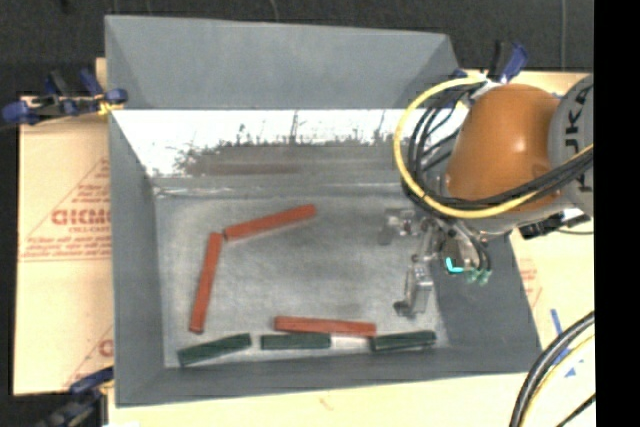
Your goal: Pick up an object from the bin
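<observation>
1. Approach step, by my read: the gripper (413, 300) hangs low at four o'clock in the bin (135, 245). Nothing shows in it, and I cannot tell how far open it is.
2. The nearest candidate is a dark green stick (403, 342), flat on the floor at five o'clock, just beside the tool.
3. The next move calls for shifting over that stick, lining up crosswise, descending and closing.

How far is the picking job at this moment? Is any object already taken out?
Done: nothing lifted yet; the reddish sticks and dark green sticks lie on the bin floor. In hand: the tool is low at the bin's right side, near the rightmost green stick. Left: grip one thing and lift it out.
</observation>
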`<state>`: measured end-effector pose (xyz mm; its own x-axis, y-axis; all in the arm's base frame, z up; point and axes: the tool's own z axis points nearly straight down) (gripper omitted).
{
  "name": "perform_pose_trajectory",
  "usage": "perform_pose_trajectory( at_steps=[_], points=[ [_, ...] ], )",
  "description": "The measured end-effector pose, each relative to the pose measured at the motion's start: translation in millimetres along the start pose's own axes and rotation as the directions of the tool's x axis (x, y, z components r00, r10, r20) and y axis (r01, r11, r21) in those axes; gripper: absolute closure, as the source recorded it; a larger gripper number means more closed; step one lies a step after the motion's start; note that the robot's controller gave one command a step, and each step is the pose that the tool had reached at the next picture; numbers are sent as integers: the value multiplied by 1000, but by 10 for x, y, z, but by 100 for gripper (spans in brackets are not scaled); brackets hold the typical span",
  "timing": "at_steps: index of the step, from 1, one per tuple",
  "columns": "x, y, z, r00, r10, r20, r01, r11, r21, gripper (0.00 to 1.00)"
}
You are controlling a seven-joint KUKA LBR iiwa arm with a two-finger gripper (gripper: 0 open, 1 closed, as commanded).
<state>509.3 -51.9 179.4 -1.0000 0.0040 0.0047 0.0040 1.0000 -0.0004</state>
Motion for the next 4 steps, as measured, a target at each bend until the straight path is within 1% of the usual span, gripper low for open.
perform_pose_trajectory(
  at_steps=[1, 2, 3, 4],
  points=[
    [-18, 0, -38, 1000, -1, 8, 1, 1000, 1, 0],
    [110, 199, 394, 1000, -23, 16, 23, 1000, 2, 0],
    [38, 730, 967, 997, -71, 11, 71, 997, 1, 0],
    [236, 60, 1089, 987, -158, 6, 158, 987, 2, 100]
  ],
)
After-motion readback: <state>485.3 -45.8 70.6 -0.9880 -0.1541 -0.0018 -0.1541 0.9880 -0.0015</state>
